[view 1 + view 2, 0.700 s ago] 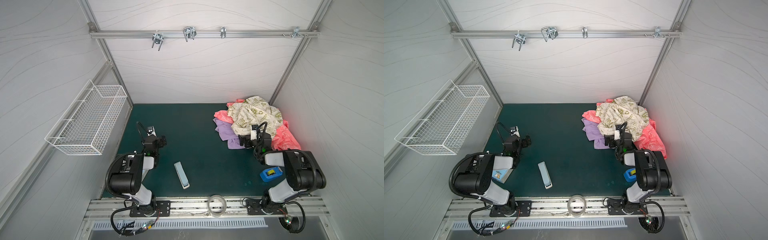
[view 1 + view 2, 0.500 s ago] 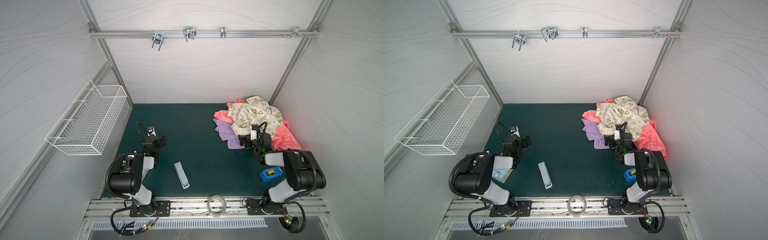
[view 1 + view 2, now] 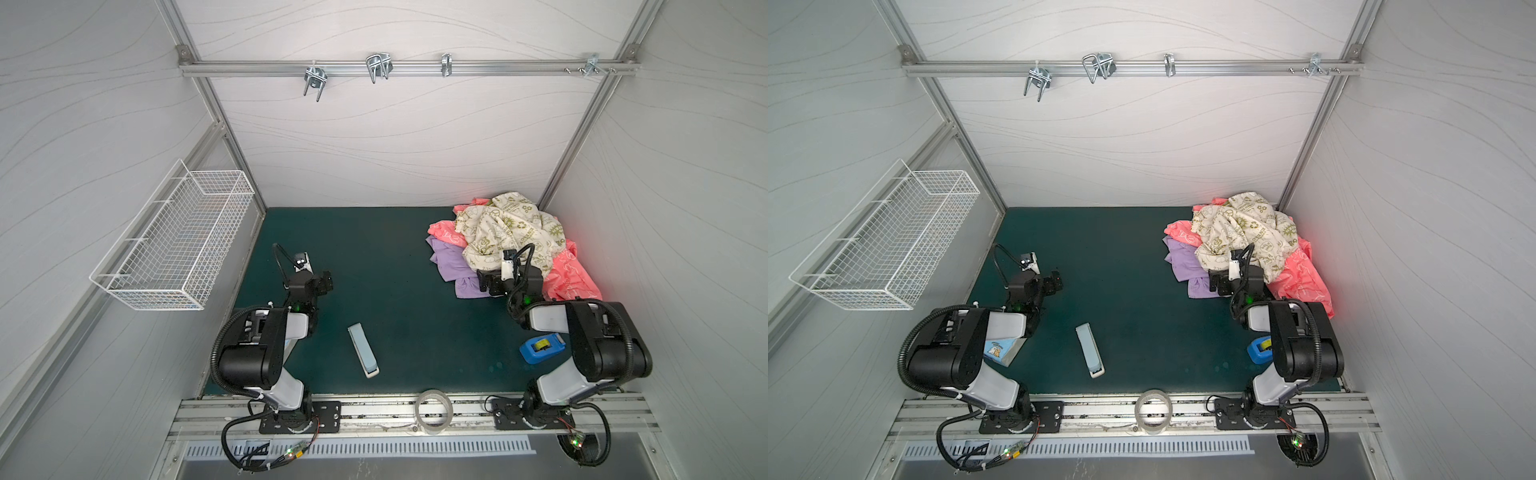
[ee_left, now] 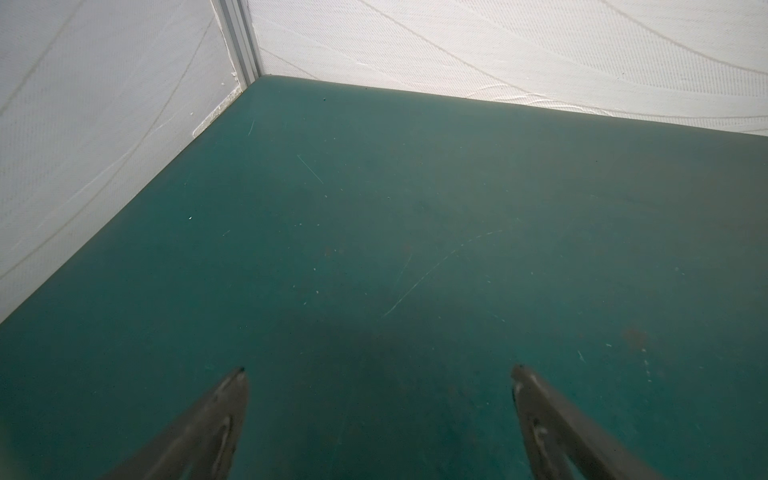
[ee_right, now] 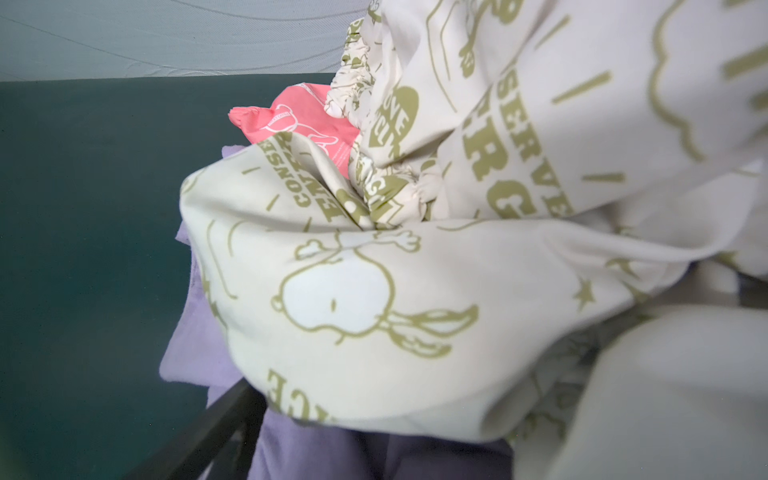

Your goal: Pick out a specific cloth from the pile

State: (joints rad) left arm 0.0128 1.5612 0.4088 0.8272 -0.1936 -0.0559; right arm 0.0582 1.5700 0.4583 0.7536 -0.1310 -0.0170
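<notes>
Staying put since a moment ago, the right gripper (image 3: 485, 284) stands wide open and empty at the edge of the pile (image 3: 511, 226) — over the lilac cloth (image 3: 451, 266) poking out beneath; the grasp is not yet made.

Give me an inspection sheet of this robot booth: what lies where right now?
Surface: dark green mat, lightly scratched.
Job's things: plain lilac-purple cloth lies low in the heaped pile of cloths, partly under a cream cloth with olive-green prints; coral-pink printed cloth beside it.
Clutter: pale blue flat bar-shaped tool; blue case with a yellow centre; clear tape roll on the front rail; printed box beneath the left arm.
Grippers: left gripper open over bare mat; right gripper open at the lilac cloth's near edge.
Cables: black cable loop above each wrist; loose wires at the arm bases.
Surroundings: white wire basket on the left wall; metal rail with hooks.
</notes>
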